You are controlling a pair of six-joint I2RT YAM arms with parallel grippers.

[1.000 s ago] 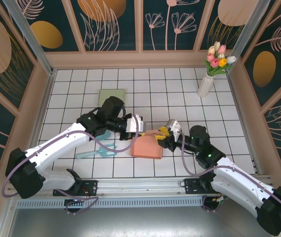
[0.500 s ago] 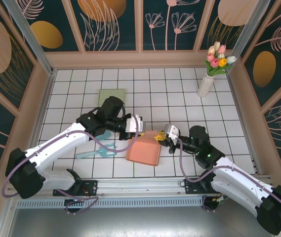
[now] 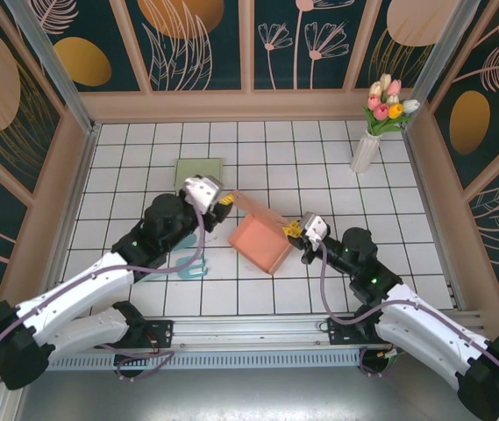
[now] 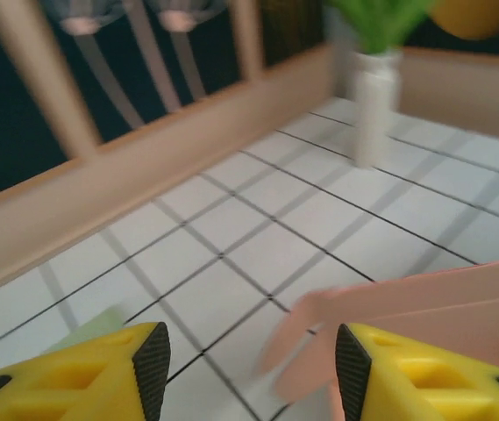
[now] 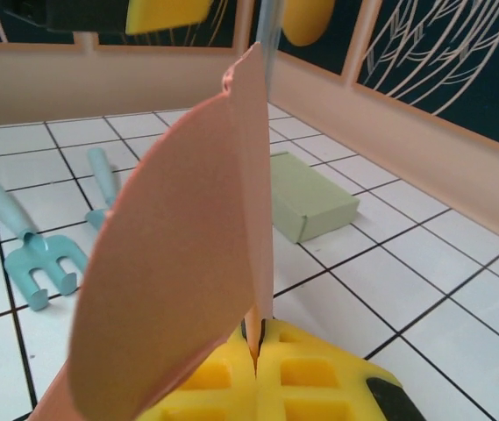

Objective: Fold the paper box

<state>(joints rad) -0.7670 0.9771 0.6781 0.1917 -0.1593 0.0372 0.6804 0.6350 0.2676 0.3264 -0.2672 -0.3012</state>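
Salmon-pink paper box sits mid-table on the white tiled table, between the two arms, open side up, tilted, with one long flap running up and left from its far corner. Right gripper is at the box's right edge, jaws pressed together on it; in the right wrist view a thin pink panel stands upright, nipped right between the two yellow fingers, and the sheet curves away to the left. Left gripper is at the far-left end of the long flap, jaws spread; in the left wrist view the yellow fingers with black pads stand well apart with bare tile between them, and the pink flap lies just beyond the finger on the right of that view. Can't tell if the flap touches that finger. The view is blurred. Green box lies flat on the tiles behind the left gripper, apart from the pink one. Teal hand fork and a second teal tool lie on the tiles left of the pink box; from above they're partly hidden under the left arm. White vase with tulips stands upright in the far right corner, near the wooden wall, well apart from everything else.
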